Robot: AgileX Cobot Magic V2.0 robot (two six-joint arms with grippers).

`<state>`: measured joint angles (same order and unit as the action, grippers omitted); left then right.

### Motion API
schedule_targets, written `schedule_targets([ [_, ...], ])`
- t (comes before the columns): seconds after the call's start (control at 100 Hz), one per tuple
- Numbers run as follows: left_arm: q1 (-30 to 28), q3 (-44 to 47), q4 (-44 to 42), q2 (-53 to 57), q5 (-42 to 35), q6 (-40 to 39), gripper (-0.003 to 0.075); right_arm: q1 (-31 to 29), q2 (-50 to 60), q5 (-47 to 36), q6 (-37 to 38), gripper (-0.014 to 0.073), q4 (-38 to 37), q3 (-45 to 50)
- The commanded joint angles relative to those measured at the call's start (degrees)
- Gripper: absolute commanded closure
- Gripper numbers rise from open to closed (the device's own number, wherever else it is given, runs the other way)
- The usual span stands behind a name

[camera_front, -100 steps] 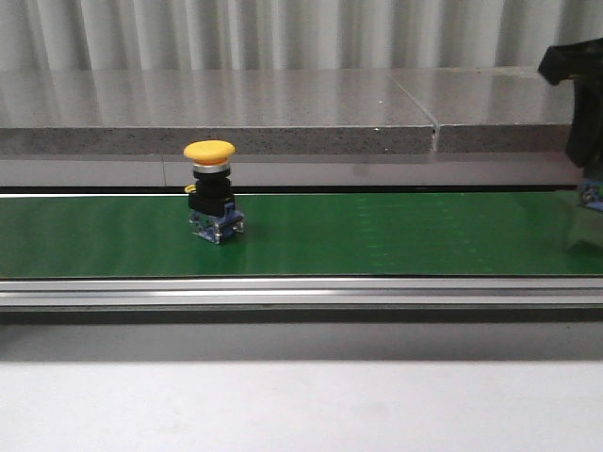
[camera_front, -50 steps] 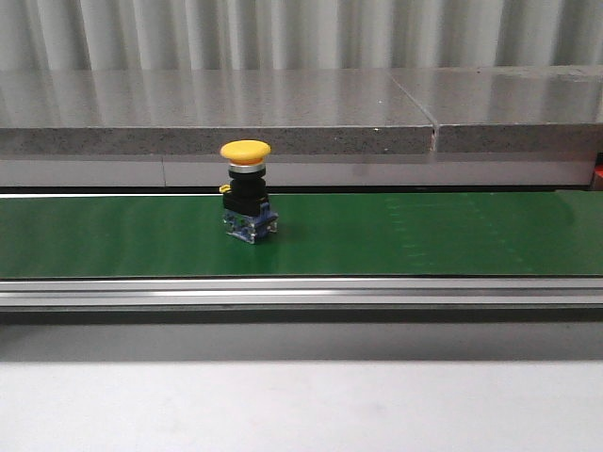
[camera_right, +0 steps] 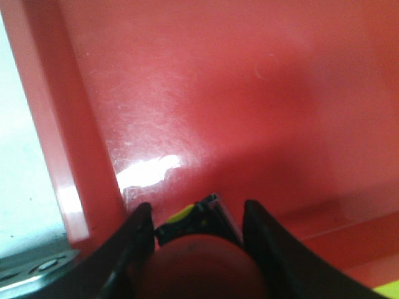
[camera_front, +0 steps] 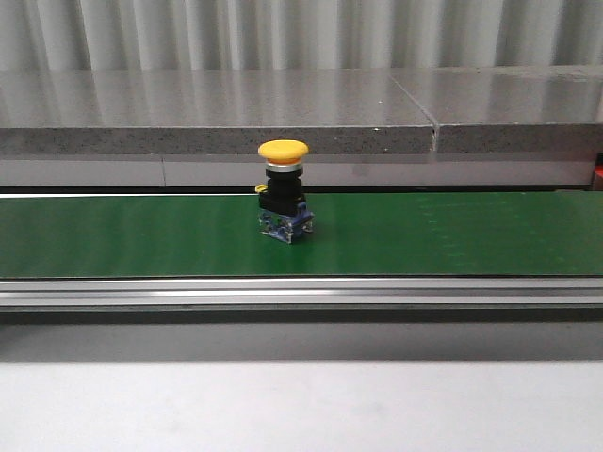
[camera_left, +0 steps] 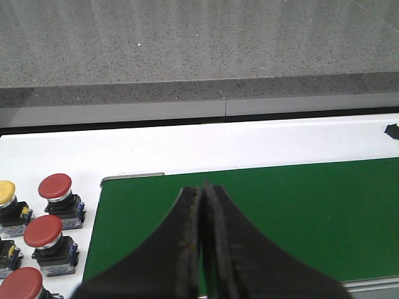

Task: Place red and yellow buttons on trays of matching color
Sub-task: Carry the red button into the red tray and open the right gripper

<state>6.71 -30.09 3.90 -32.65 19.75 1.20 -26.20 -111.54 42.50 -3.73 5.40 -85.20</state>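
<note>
A yellow button (camera_front: 284, 188) stands upright on the green belt (camera_front: 452, 235), a little left of the middle in the front view; neither gripper shows there. In the right wrist view my right gripper (camera_right: 197, 212) is shut on a red button (camera_right: 199, 265), held just above the floor of the red tray (camera_right: 206, 93), near its raised rim (camera_right: 50, 124). My left gripper (camera_left: 202, 187) is shut and holds nothing, hovering over the belt's end (camera_left: 299, 212). The yellow tray is out of view but for a corner in the right wrist view.
Beside the belt's end, on the white table, stand three red buttons (camera_left: 55, 187), (camera_left: 43, 230), (camera_left: 20, 283) and another yellow one (camera_left: 5, 192). A grey stone ledge (camera_front: 236, 113) runs behind the belt, and an aluminium rail (camera_front: 301, 292) along its front.
The yellow button has travelled to the right along the belt. The right arm, seen at the front view's right edge two seconds ago, is gone from that view.
</note>
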Motion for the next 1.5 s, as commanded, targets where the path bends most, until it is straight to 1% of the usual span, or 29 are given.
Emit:
schedule_targets([
  [0.0, 0.44, -1.53, 0.54, 0.09, -4.44, -0.17, 0.0740, -0.33, 2.27, -3.05, -0.59, 0.0447, -0.09, -2.04],
  [0.14, 0.44, -1.53, 0.54, 0.09, -4.44, -0.17, 0.0740, -0.33, 1.77, -3.97, -0.59, 0.0446, -0.09, -2.04],
  [0.21, 0.44, -1.53, 0.54, 0.09, -4.44, -0.17, 0.0740, -0.33, 1.77, -4.16, -0.59, 0.0426, -0.09, -2.04],
  [0.28, 0.44, -1.53, 0.54, 0.09, -4.44, -0.17, 0.0740, -0.33, 1.77, -4.17, -0.59, 0.0375, -0.09, -2.04],
  [0.4, 0.44, -1.53, 0.54, 0.09, -4.44, -0.17, 0.0740, -0.33, 1.77, -4.17, -0.59, 0.0244, -0.09, -2.04],
  [0.47, 0.44, -1.53, 0.54, 0.09, -4.44, -0.17, 0.0740, -0.33, 1.77, -4.17, -0.59, 0.0194, -0.09, -2.04],
  [0.77, 0.44, -1.53, 0.54, 0.09, -4.44, -0.17, 0.0740, -0.74, 2.31, -3.90, -0.59, 0.0122, -0.09, -2.36],
  [0.99, 0.44, -1.53, 0.54, 0.09, -4.44, -0.17, 0.0740, -0.64, 7.08, -1.94, -0.59, 0.0115, -0.09, -3.40],
  [1.13, 0.44, -1.53, 0.54, 0.09, -4.44, -0.17, 0.0740, 0.73, 11.43, 2.23, -1.27, 0.0115, -0.09, -3.17],
  [1.36, 0.44, -1.53, 0.54, 0.09, -4.44, -0.17, 0.0740, 5.34, 16.55, 10.38, -3.03, 0.0115, -0.09, -2.79],
  [1.49, 0.44, -1.53, 0.54, 0.09, -4.44, -0.17, 0.0740, 9.00, 20.71, 11.53, -4.83, 0.0115, -0.09, 2.26],
])
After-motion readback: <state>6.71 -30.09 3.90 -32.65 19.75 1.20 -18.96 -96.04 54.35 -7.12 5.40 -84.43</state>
